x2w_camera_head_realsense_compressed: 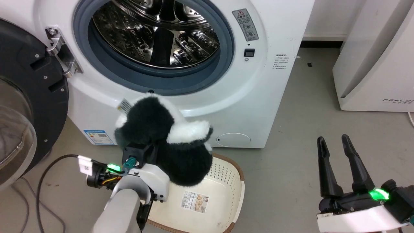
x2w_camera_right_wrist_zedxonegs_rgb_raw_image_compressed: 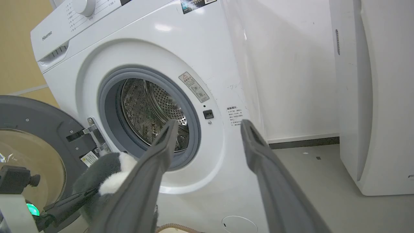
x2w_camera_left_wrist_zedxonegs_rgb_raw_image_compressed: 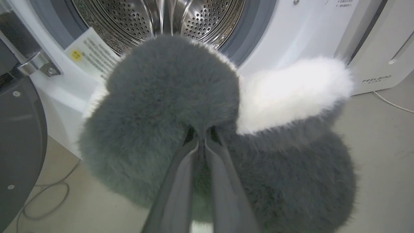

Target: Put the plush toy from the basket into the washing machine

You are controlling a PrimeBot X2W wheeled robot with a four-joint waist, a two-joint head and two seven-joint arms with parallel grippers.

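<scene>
The black-and-white plush toy hangs in the air above the basket and just below the washing machine porthole, pinched by my left gripper, whose tips are buried in the fur. In the left wrist view the plush toy fills the middle with my left gripper shut on it, facing the steel drum. The cream basket stands upright, its label sticker showing. My right gripper stands open at the lower right with nothing between its fingers; the right wrist view shows the right gripper apart before the washing machine.
The washer's black-framed glass door stands swung open at the left, close to my left arm. A white FEELBIRD appliance stands at the right. A black cable lies on the grey floor at the lower left.
</scene>
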